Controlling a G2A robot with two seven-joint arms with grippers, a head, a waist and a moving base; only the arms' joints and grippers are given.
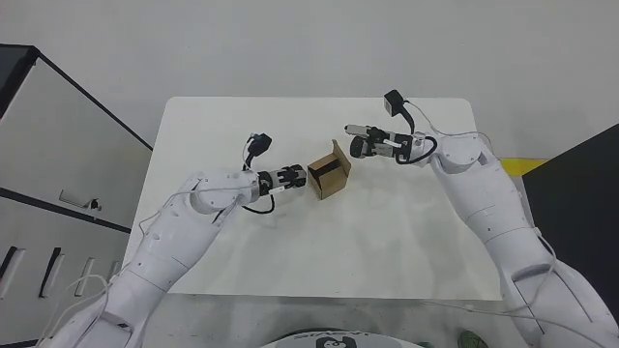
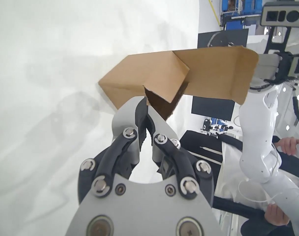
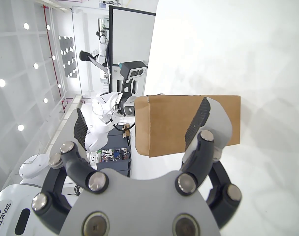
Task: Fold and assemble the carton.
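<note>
1. The carton (image 1: pixel 329 176) stands near the middle of the white table (image 1: pixel 406 242), partly set up, with its dark opening facing upward.
2. The left gripper (image 1: pixel 298 178) is at the carton's 9 o'clock side. In the left wrist view its fingers are drawn narrow and pinch the edge of a carton wall.
3. The right gripper (image 1: pixel 355 145) is at the carton's 1 o'clock corner, spread wide. One finger lies along an outer face of the carton and the other stands off in the air. I cannot tell whether the near finger touches.
4. A flap (image 2: pixel 220 74) with a rounded corner juts out from the carton toward the right arm.
5. From 4 to 8 o'clock of the carton, bare tabletop runs to the near edge. At 12 o'clock a narrower bare band reaches the far edge. Both side edges are well apart from the carton.
</note>
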